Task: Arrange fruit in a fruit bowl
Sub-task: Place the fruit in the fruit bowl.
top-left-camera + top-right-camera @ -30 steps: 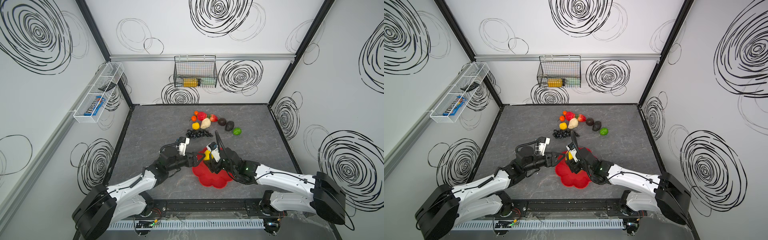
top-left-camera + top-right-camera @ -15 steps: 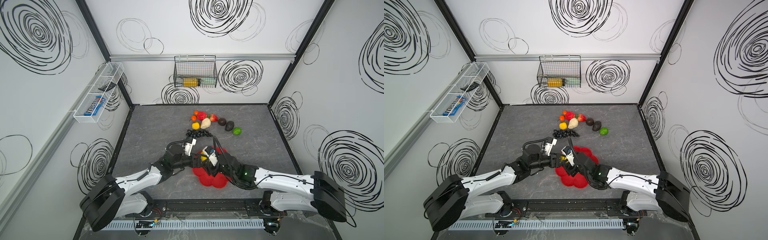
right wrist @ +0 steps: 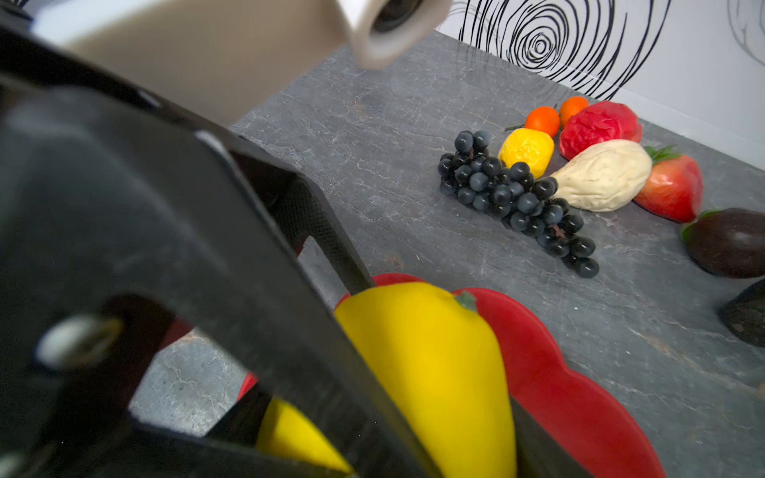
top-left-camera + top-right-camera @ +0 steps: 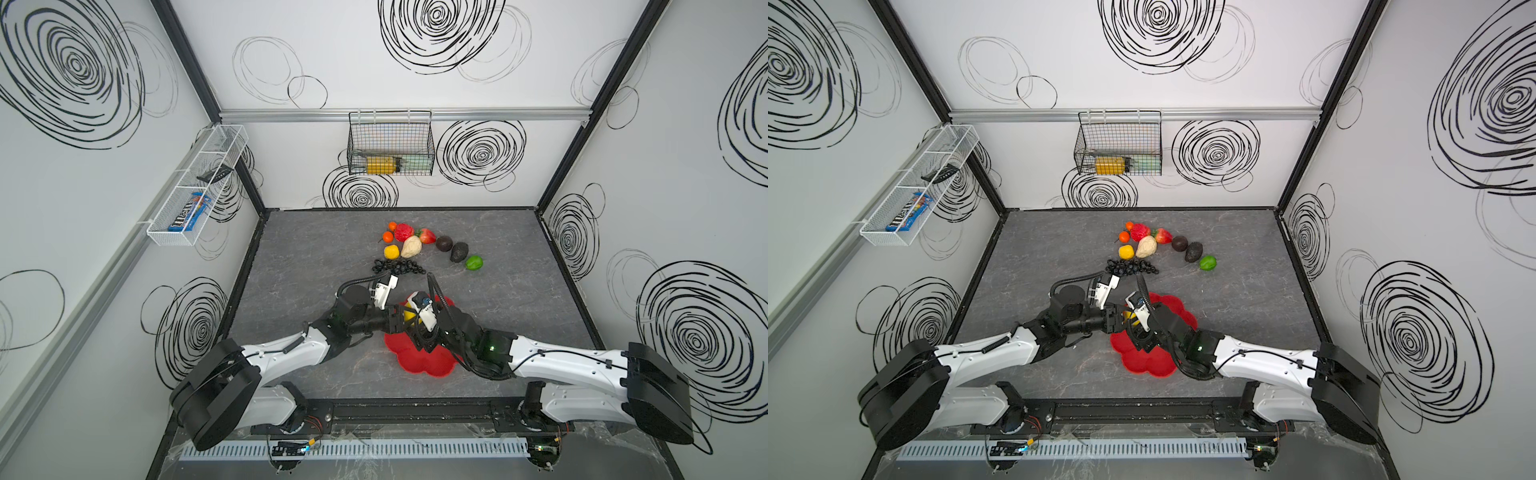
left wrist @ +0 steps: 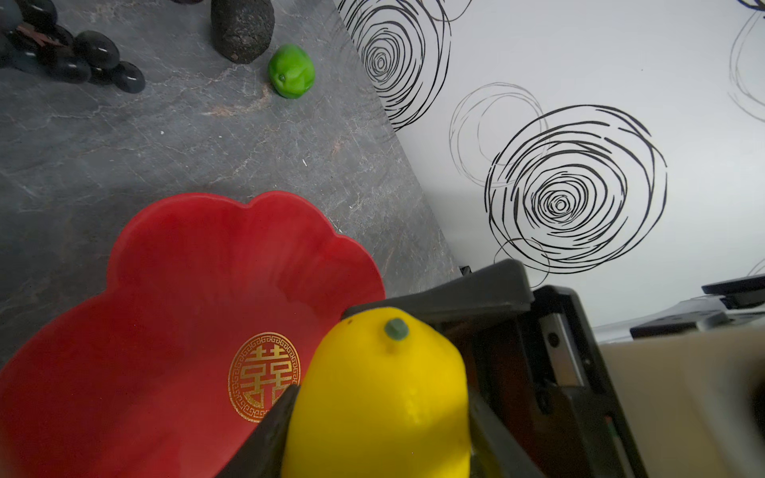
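— Hanging where, that large lemon [image 4: 409, 312]?

— Over the left part of the fruit bowl [image 4: 424, 361], which sits on the counter [image 4: 311, 257] near the front, between the two arms.

— What lies round about?

— Beyond the bowl, the black grape bunch [image 4: 399, 268] is nearest. Behind it are the small lemon [image 4: 391, 251], beige piece [image 4: 411, 248], red apple [image 4: 404, 232], strawberry [image 4: 427, 236] and tangerines [image 4: 387, 237]. The avocados [image 4: 459, 252] and lime [image 4: 473, 262] trail off rightward.

— And the hands?

— The left hand [image 5: 378, 414] is clamped on the lemon's sides. The right hand [image 3: 393, 430] flanks it too, spread wide; whether it presses, I cannot tell. The left hand's finger blocks much of the right wrist view.

— Arms?

— Both reach low and angle inward, with the hands meeting over the bowl.
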### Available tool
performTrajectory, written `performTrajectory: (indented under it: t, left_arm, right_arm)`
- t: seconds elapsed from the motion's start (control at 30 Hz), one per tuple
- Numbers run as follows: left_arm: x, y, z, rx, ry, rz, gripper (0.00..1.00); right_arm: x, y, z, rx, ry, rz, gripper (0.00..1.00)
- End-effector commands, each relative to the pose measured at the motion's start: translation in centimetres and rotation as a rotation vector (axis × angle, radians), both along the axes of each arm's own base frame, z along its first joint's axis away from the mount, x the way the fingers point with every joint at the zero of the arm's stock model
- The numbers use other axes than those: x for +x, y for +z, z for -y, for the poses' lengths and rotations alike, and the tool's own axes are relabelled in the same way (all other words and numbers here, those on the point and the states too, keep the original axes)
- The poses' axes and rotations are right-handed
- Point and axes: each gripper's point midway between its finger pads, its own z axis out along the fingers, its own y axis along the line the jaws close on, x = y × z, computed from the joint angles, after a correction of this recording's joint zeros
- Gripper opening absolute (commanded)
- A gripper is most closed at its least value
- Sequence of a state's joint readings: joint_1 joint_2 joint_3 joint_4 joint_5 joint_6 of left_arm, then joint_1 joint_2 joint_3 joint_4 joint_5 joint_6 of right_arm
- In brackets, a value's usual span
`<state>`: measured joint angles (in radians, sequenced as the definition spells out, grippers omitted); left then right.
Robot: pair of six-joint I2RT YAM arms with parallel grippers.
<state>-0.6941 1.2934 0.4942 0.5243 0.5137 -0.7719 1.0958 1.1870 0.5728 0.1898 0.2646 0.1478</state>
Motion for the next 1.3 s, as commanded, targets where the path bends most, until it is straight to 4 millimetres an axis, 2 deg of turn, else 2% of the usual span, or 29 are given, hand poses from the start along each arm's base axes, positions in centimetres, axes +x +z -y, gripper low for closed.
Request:
performTrajectory:
  t: [0.0,0.13,0.4,0.53,0.63,0.77,0.97,1.27]
  left_arm:
    - [1.1,1.4,0.4,-0.017,0.024,0.045,0.5]
    - [2.1,0.8,-0.1,0.033,0.079,0.062,0.5]
    - [3.8,-1.2,0.8,0.297,0.216,0.118,0.53]
    - [3.8,-2.0,2.2,0.359,0.242,0.12,0.53]
    - [3.8,-2.7,3.5,0.418,0.261,0.122,0.54]
    - [4.6,-4.6,4.0,0.46,0.324,0.059,0.54]
    - [5.5,-6.8,4.2,0.522,0.386,0.037,0.55]
    - [5.9,-8.6,4.6,0.51,0.411,-0.021,0.59]
  right_arm:
    - [0.5,1.8,0.8,0.048,-0.044,0.029,0.84]
    - [0.9,2.1,3.2,0.084,-0.108,0.004,0.91]
    - [2.3,3.5,11.3,0.302,-0.338,-0.006,0.98]
    - [2.8,4.0,14.6,0.384,-0.452,-0.005,0.99]
    - [3.4,3.3,16.2,0.396,-0.519,-0.035,0.99]
    - [4.0,2.2,17.1,0.415,-0.559,-0.079,0.99]
    - [4.0,2.0,17.0,0.446,-0.538,-0.107,0.99]
    - [3.7,0.7,16.9,0.441,-0.523,-0.143,0.99]
